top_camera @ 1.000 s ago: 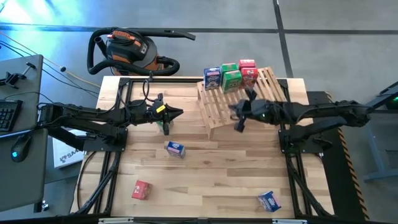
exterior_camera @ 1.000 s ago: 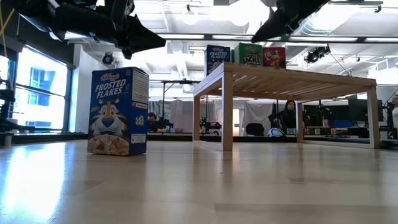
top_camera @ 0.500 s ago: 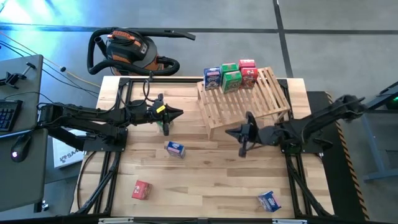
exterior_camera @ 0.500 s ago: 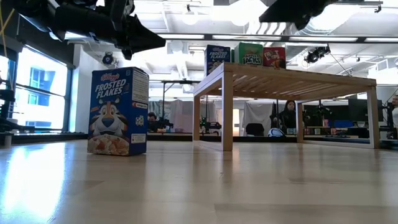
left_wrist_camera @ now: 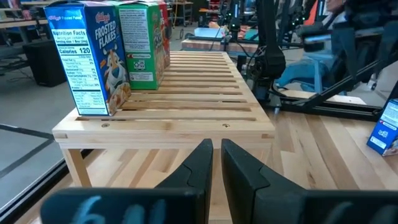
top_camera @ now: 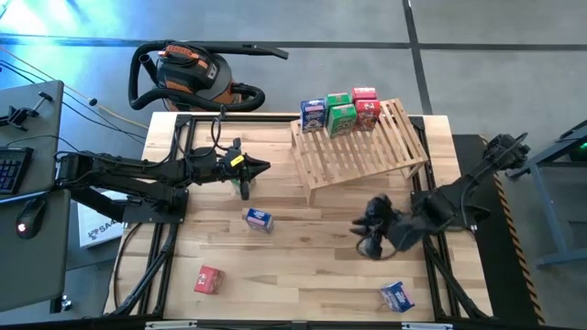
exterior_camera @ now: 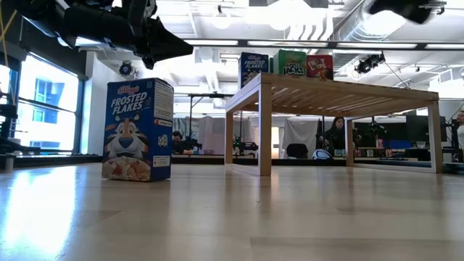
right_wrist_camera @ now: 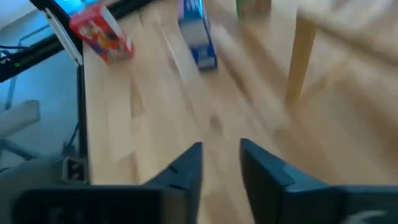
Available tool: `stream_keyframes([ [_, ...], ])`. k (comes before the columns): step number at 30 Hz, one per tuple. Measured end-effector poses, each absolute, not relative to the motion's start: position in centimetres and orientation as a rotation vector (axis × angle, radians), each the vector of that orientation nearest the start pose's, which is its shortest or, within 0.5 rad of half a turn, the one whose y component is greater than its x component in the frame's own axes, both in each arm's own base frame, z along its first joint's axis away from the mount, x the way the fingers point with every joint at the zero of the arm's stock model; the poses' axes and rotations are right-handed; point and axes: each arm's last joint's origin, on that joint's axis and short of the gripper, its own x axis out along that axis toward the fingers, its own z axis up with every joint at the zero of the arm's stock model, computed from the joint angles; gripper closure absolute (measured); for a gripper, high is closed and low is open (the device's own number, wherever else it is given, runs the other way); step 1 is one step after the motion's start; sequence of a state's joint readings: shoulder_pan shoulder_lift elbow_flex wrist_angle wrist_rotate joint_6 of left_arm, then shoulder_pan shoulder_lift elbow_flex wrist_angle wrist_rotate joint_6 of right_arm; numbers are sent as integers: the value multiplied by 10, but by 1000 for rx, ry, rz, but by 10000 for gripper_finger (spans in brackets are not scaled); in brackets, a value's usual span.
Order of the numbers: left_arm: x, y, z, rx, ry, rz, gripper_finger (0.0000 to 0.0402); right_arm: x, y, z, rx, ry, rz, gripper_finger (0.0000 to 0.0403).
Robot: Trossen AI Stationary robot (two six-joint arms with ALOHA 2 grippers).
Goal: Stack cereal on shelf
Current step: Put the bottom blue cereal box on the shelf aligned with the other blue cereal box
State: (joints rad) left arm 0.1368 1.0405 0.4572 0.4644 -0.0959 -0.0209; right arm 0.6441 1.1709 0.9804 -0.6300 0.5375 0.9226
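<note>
The slatted wooden shelf (top_camera: 362, 147) stands at the table's far right. On its far end stand a blue (top_camera: 314, 114), two green (top_camera: 341, 110) and two red (top_camera: 367, 104) cereal boxes. On the tabletop stand a blue box (top_camera: 259, 219) mid-table, a red box (top_camera: 208, 280) near left, a blue box (top_camera: 397, 295) near right, and a green box (top_camera: 244, 188) under my left arm. My left gripper (top_camera: 261, 167) hovers left of the shelf, fingers together, empty. My right gripper (top_camera: 367, 240) hangs open and empty above the table, nearer than the shelf.
A shop vacuum (top_camera: 188, 73) sits on the floor beyond the far edge. A desk with a keyboard (top_camera: 14, 170) stands to the left. Bare planks lie between the loose boxes. In the low view, people sit in the room behind the shelf (exterior_camera: 337, 134).
My right gripper has drawn back from over the shelf's near edge toward the table's near edge, ending above the bare planks in front of the shelf. It carries nothing. The boxes have stayed where they were.
</note>
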Motion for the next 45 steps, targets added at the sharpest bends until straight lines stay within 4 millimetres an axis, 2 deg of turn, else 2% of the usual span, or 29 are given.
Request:
stream_keyframes([
  [7,217,33,235,-9,118,233,378,185,163,288,662,953,-332,184],
  [12,217,33,235,-9,119,233,378,186,195,289,735,1168,-413,142],
  [19,217,33,235,-16,114,233,378,182,238,287,858,1356,-527,134],
  [23,217,33,235,-18,114,233,378,177,258,286,961,1386,-604,134],
  [28,218,33,235,-25,112,233,378,171,274,273,998,1400,-683,135],
  [33,218,33,235,-27,112,233,378,172,280,264,1003,1417,-729,135],
  [38,218,33,235,-31,112,233,378,168,276,258,984,1445,-793,135],
  [45,218,32,235,-36,111,219,378,170,275,255,972,1447,-774,135],
])
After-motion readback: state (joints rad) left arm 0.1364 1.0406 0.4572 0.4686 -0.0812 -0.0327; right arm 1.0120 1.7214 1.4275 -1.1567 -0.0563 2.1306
